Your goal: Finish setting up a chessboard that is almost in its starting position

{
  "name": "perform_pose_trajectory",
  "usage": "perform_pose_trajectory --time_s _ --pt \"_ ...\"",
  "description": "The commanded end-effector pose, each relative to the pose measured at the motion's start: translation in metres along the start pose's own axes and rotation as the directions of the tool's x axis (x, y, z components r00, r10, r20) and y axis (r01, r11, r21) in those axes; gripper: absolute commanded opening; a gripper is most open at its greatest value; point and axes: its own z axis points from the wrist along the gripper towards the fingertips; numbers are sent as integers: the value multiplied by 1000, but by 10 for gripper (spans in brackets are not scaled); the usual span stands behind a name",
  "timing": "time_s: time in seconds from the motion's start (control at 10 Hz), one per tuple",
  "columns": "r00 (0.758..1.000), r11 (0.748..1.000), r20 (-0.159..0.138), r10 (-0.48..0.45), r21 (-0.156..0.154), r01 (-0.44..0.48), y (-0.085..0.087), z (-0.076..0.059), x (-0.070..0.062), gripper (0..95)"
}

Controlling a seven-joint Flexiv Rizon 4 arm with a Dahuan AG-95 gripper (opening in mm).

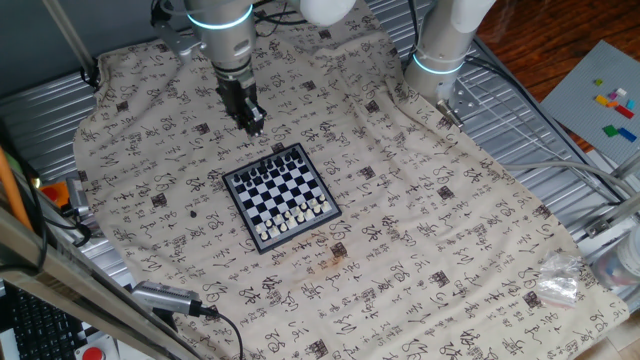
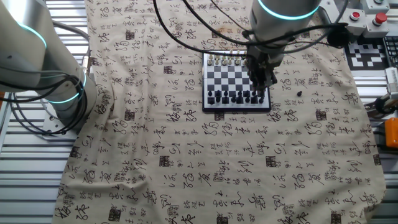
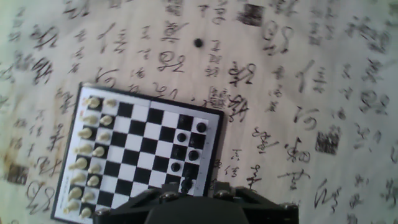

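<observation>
A small black-and-white checked chessboard with a dark frame (image 1: 279, 196) is seen mid-table on a script-printed cloth (image 1: 420, 230), one stray dark piece (image 2: 299, 94) lying off it. The black two-finger gripper (image 1: 253, 126) is poised above the dark ranks, presumably for retrieval; it is partly open.

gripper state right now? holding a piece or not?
Gripper: partly open. No piece visibly held. It hovers over the dark-piece end of the chessboard.

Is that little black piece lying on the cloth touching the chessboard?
Apart. In the hand view the black piece sits alone on the cloth, with printed fabric between it and the chessboard.
</observation>
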Motion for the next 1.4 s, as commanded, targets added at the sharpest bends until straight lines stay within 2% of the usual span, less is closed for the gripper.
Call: perform_pose_trajectory --time_s 0.1,0.4,0.5,0.6,0.7,0.9,1.0,1.1,1.2,1.4 --pt "999 999 0 34 7 -34 1 0 0 0" --pt "1000 1000 -7 9 21 -9 1 0 0 0" --pt "1000 1000 -15 23 19 -23 0 -1 -5 0" --pt "999 999 -39 35 13 -35 -5 3 -19 0" --pt "998 999 -58 37 8 -37 -13 14 -39 0" --pt "997 999 -63 41 -5 -42 -23 42 -75 0" --pt "997 999 -64 41 -3 -41 -23 49 -88 0" --pt "997 999 -67 33 6 -33 -22 59 -113 0" --pt "997 999 -68 32 10 -31 -21 62 -122 0" --pt "997 999 -70 25 37 -22 -18 70 -137 0"
